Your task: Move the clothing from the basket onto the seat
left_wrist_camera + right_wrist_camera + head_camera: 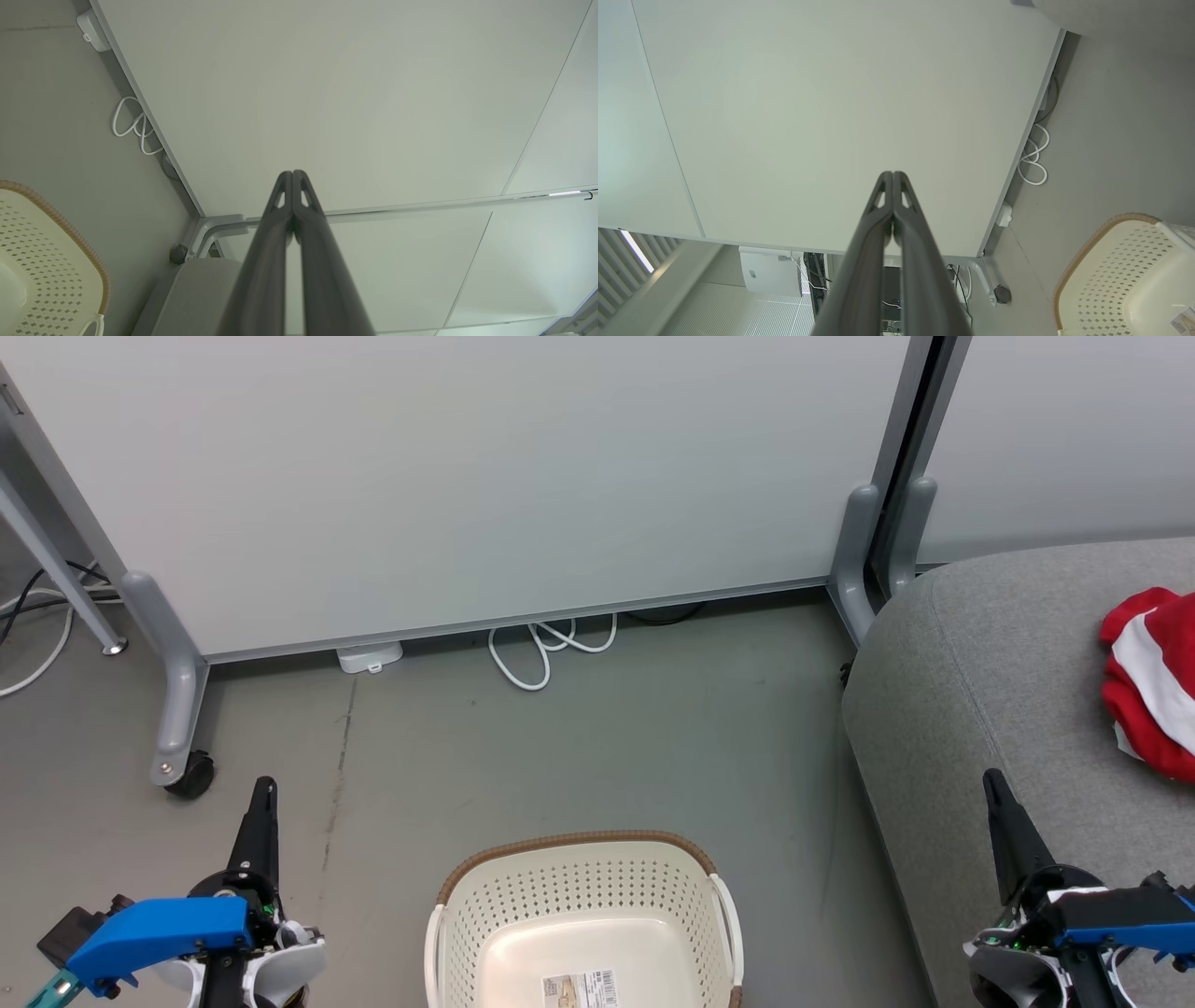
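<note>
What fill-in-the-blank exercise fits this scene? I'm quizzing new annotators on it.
1. The basket has a ____ rim.
2. The clothing lies on the grey seat, at the head view's ____ edge.
3. The left gripper and right gripper are both ____.
Missing words: brown; right; shut.

Red clothing (pixel 1153 681) w/ white bands, bunched in 1 heap on grey fabric seat (pixel 980 709), cut by frame edge. Cream perforated basket (pixel 579 887), brown rim, upright on floor (pixel 653 728) beside seat; barcode sticker (pixel 581 988) on its bottom.
</note>
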Robot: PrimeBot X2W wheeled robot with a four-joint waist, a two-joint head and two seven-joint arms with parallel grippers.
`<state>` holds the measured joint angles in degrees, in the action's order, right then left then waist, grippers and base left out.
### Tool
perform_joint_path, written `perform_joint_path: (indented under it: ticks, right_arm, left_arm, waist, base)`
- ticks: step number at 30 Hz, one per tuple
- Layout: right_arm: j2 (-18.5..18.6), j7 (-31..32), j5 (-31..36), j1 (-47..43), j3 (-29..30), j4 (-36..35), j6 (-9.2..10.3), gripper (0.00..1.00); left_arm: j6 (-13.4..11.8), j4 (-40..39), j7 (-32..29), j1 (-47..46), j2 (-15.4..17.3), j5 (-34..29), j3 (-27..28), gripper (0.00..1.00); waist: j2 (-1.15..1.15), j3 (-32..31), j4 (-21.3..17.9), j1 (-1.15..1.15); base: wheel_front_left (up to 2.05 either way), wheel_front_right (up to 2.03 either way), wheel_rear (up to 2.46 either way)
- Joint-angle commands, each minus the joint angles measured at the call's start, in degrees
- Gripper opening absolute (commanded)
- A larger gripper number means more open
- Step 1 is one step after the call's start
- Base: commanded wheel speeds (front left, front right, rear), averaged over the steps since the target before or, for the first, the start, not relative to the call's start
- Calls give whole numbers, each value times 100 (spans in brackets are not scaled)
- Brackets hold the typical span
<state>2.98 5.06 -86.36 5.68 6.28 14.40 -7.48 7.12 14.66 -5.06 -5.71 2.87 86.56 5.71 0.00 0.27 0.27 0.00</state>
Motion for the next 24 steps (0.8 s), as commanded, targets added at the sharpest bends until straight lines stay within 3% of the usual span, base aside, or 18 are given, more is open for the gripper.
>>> perform_joint_path:
  ticks: [1,13,24]
  right_arm:
    - [-9,38,-126,81,18,-34,-3,0]
    - [-17,161,-597,90,35,-46,-2,0]
    - [-16,171,-611,91,33,-45,-2,0]
  left_arm:
    - [54,-45,-39,-77,1,107,43,0]
    - [60,-77,-161,-83,1,582,94,0]
    - [60,-75,-172,-77,1,591,96,0]
  waist:
    - [0,-1,-3,0]
    - [0,-9,-25,0]
    - [0,-10,-27,0]
  base:
    - [0,0,0]
    - [0,0,0]
    - [0,0,0]
